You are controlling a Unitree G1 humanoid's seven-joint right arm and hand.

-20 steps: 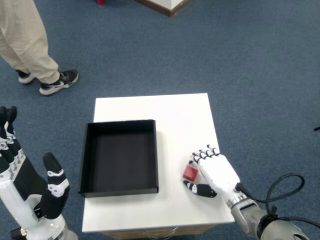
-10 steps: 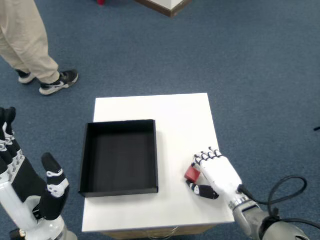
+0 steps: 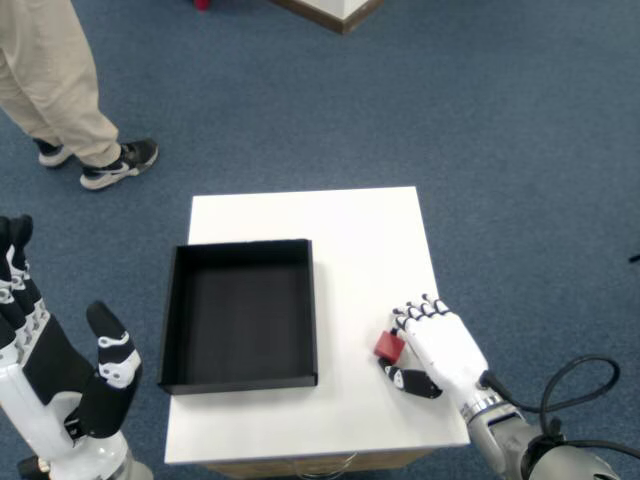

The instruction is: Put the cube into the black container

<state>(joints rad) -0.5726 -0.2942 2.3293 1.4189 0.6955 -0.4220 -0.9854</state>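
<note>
Head view: on the white desk (image 3: 340,225) we see the right robot hand (image 3: 432,345) grasping the red cube (image 3: 388,346) just right of the empty black container (image 3: 240,313), so we judge the grasp step current, with lifting and leftward carrying next.

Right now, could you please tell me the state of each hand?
Right hand: closed around the red cube.
Left hand: open, holding nothing.
</note>
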